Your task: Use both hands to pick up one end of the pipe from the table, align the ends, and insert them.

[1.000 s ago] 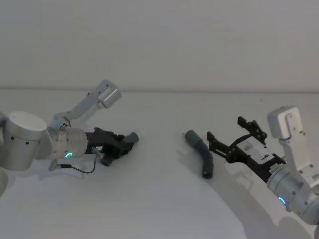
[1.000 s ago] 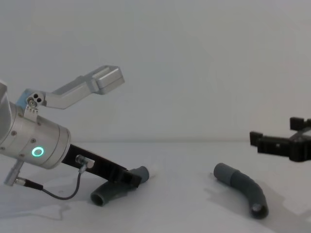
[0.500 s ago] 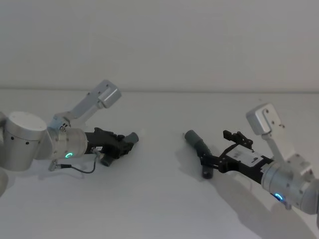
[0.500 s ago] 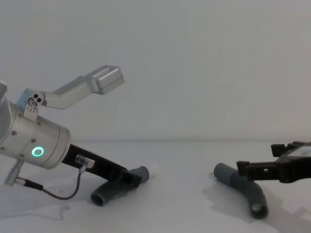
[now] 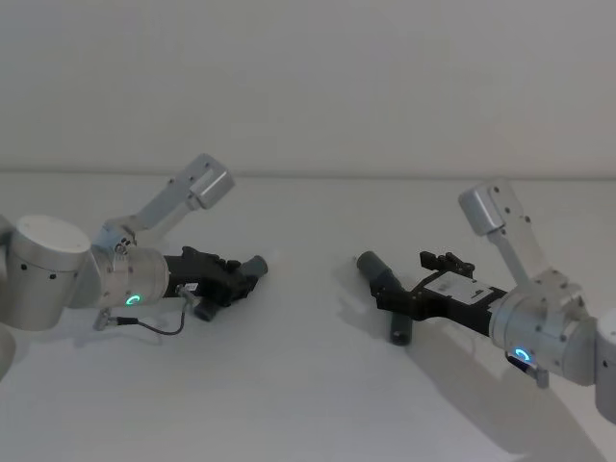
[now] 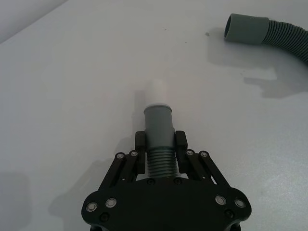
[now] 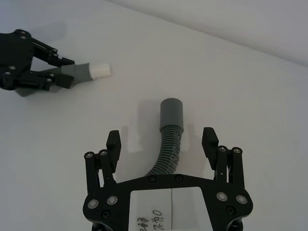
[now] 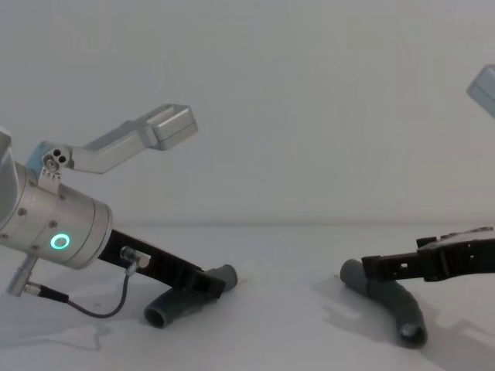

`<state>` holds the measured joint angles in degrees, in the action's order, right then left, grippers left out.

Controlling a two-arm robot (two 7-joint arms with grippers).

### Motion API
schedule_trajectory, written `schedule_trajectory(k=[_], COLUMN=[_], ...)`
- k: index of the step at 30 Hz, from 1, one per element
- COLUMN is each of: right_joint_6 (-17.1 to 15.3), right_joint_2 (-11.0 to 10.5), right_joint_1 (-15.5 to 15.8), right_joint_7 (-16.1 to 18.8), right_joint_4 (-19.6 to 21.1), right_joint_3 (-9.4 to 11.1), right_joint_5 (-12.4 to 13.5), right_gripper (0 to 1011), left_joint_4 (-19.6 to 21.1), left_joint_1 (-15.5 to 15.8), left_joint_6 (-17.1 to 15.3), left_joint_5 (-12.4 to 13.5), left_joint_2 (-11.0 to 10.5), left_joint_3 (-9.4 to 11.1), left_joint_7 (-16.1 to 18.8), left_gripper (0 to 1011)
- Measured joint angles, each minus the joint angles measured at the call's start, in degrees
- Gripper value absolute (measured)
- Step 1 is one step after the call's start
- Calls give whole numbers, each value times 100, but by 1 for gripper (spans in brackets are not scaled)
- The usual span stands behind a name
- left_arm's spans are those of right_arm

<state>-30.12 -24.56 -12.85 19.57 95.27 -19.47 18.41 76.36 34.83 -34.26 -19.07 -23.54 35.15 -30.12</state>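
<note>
On the table (image 5: 308, 385), left gripper (image 6: 160, 144) is clamped tight on the white-tipped pipe piece (image 6: 159, 120); right gripper (image 7: 162, 140) gapes wide, fingers flanking the ribbed neck of the other piece (image 7: 171, 114), no contact.

Bare surface (image 5: 308, 308) between left pipe piece (image 5: 254, 265) and right pipe piece (image 5: 377, 268); side gaps within spread right gripper (image 7: 161, 136).

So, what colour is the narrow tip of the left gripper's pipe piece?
White; the tip shows best in the right wrist view, beyond the left gripper.
</note>
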Motion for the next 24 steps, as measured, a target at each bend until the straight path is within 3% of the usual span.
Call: schedule_trajectory(k=[9,24], right_joint_6=[-301,-499], right_joint_2=[199,349], right_joint_1=[-209,-310], right_joint_7=[-151,-272], right_joint_4=[-248,-462], right_joint_3=[-71,-140], right_joint_5=[35,-45], right_gripper=[1001,1001], left_joint_4=[0,0], left_joint_1=[0,0], left_joint_6=[0,1], left_joint_5=[0,0], left_joint_2=[0,0], left_joint_3=[0,0], left_joint_7=[0,0], left_gripper=[351,351])
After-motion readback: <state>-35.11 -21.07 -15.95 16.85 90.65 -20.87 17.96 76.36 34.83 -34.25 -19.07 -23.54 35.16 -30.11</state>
